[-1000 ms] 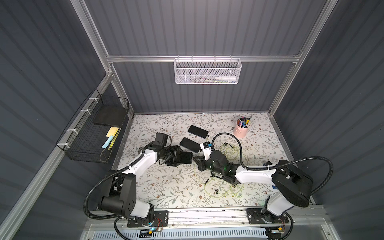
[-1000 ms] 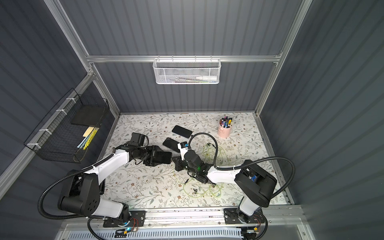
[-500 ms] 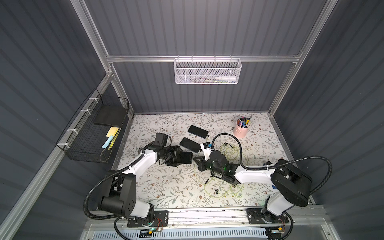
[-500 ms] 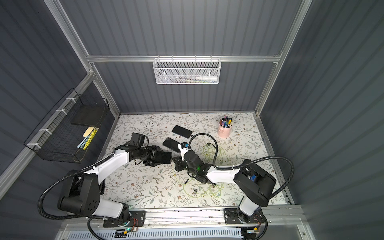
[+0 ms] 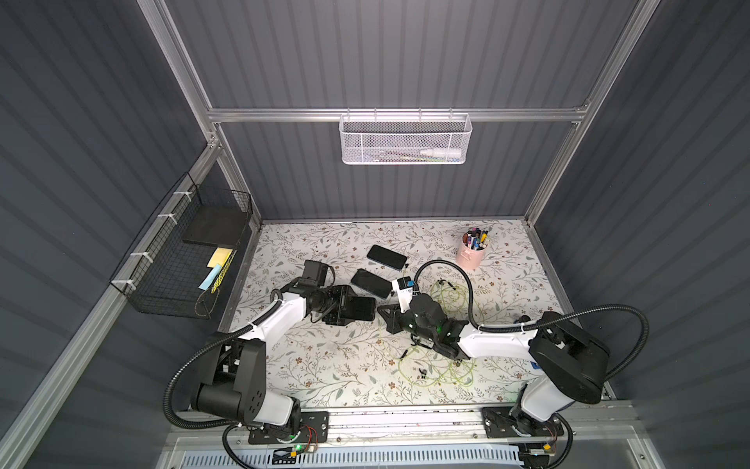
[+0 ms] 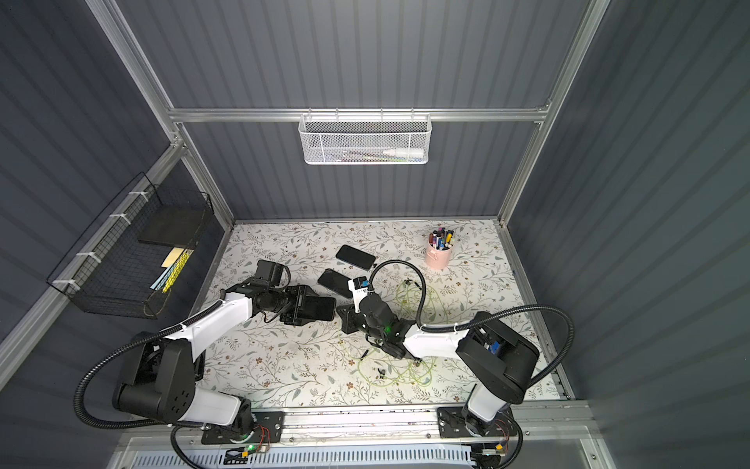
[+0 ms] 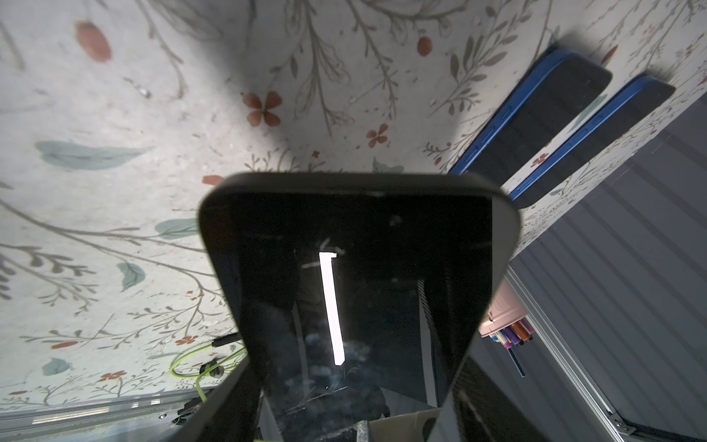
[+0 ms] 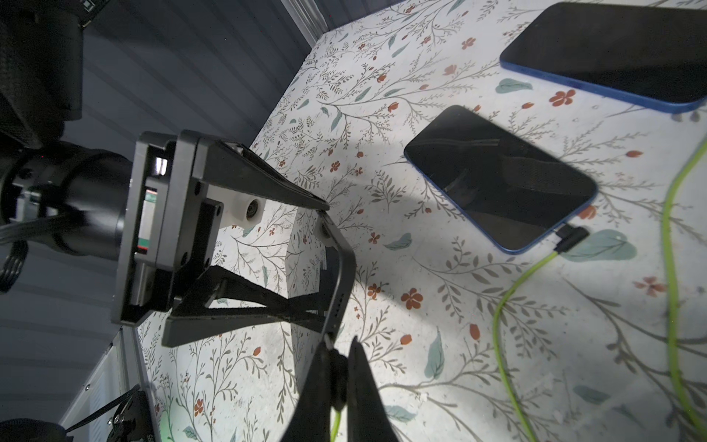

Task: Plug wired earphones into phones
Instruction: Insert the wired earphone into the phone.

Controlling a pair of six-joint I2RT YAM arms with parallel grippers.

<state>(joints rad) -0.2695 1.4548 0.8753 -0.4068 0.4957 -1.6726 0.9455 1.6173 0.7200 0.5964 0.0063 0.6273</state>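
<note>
My left gripper is shut on a black phone across its width and holds it off the table; the glossy screen fills the left wrist view. My right gripper is shut on a black plug of the yellow-green wired earphones. The plug's tip meets the held phone's end edge; I cannot tell whether it is inside the port. A second phone lies flat with an angled black plug in its end. A third phone lies farther back.
A pink cup of pens stands at the back right. Loose earphone cable loops lie under and in front of the right arm. A black wire basket hangs on the left wall, and a white mesh basket on the back rail.
</note>
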